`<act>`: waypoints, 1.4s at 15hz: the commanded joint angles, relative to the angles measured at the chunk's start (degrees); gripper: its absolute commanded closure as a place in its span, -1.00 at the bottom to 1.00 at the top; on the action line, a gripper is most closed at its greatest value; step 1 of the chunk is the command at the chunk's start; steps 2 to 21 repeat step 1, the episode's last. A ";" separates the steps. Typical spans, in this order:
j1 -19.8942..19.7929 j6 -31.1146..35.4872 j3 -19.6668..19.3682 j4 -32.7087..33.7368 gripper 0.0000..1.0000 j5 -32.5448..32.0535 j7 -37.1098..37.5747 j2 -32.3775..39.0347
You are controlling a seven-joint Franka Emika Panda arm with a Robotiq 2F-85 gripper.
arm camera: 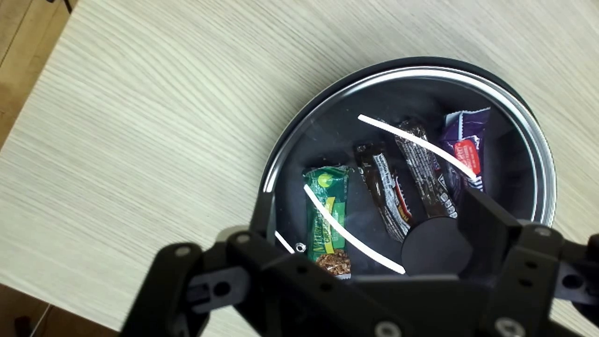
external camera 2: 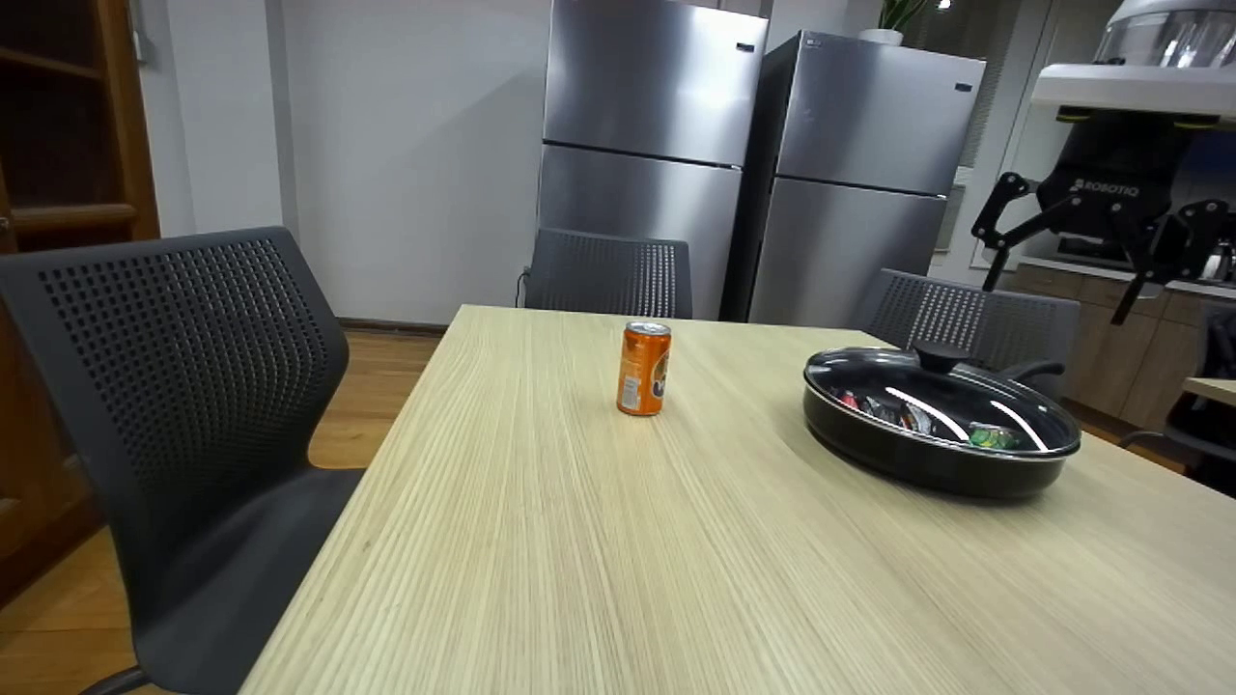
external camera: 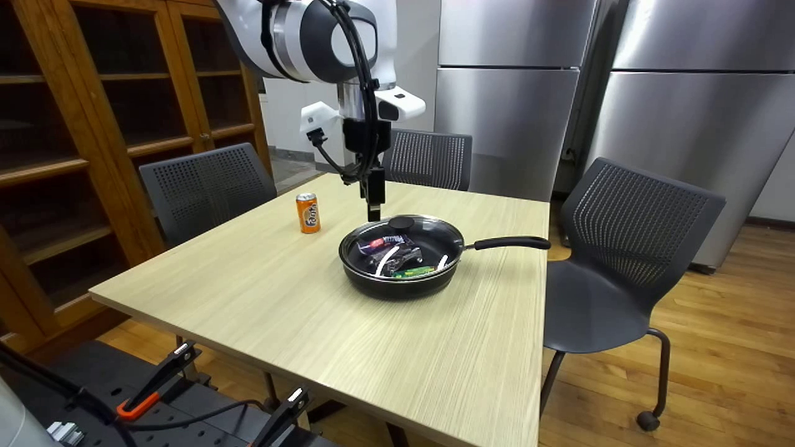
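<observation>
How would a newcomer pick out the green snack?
On the pale table sits a black frying pan with a clear lid. Under that lid lies the snack, the only green one, next to brown bars and, beyond them, a purple packet.

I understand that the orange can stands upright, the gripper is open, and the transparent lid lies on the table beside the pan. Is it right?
Not quite: the transparent lid sits on the pan, not beside it, as both exterior views show. The orange can stands upright and the gripper is open.
</observation>
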 commanded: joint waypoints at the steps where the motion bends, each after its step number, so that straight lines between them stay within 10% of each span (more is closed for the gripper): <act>1: -1.19 -0.08 1.16 0.06 -1.00 -0.15 0.08 -0.01; 21: -1.19 -0.08 1.16 0.06 -1.00 -0.15 0.08 -0.01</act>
